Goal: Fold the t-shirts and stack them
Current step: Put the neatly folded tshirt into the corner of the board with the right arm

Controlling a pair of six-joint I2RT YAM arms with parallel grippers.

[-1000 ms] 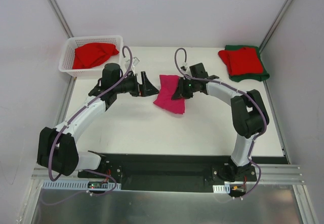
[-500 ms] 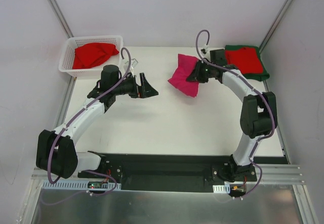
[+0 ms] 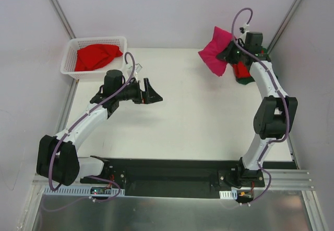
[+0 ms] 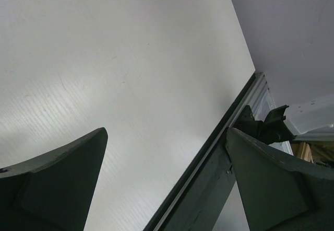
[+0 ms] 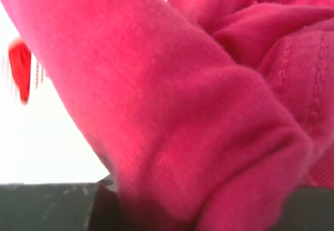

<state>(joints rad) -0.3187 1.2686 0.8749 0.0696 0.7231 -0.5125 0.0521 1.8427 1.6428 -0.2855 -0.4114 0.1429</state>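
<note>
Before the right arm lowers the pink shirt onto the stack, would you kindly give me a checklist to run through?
1. The right gripper is shut on the pink shirt: ok.
2. That shirt is neatly folded: cannot tell, it hangs bunched.
3. It is lined up over the stack: not ok, it hangs left of it.
4. The left gripper is open, empty, away from the right arm: ok.
5. The basket is emptied: not ok, a red shirt lies inside.

Wide open across the middle of the flat white tabletop (image 3: 209, 121), near edge to far wall. Blocked at far left corner by white plastic lattice basket (image 3: 67, 64) (crumpled red t-shirt (image 3: 96, 57) heaped inside), at far right corner by folded red and green t-shirt stack.
</note>
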